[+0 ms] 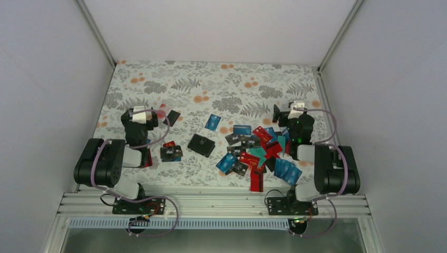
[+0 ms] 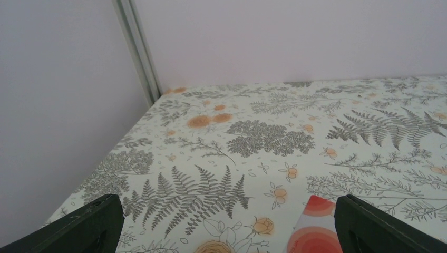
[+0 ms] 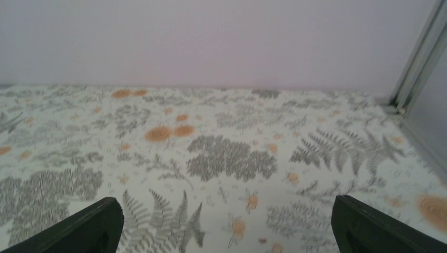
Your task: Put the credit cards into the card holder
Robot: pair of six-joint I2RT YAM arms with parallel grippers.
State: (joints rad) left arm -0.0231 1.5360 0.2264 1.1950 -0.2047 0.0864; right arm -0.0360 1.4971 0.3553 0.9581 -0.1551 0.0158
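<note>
Pointing at far wall (image 1: 221, 26), folded low; left claw (image 2: 226, 224) spread wide, empty; right claw (image 3: 226, 224) likewise.

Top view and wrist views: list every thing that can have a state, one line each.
left claw: open, holding nothing.
right claw: open, holding nothing.
card holder: lying flat on the table, apart from both arms.
credit cards: loose on the table, many overlapping in a pile, none held.

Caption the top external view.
Both open, left gripper and right gripper hover above floral table with card holder and scattered credit cards.
</note>
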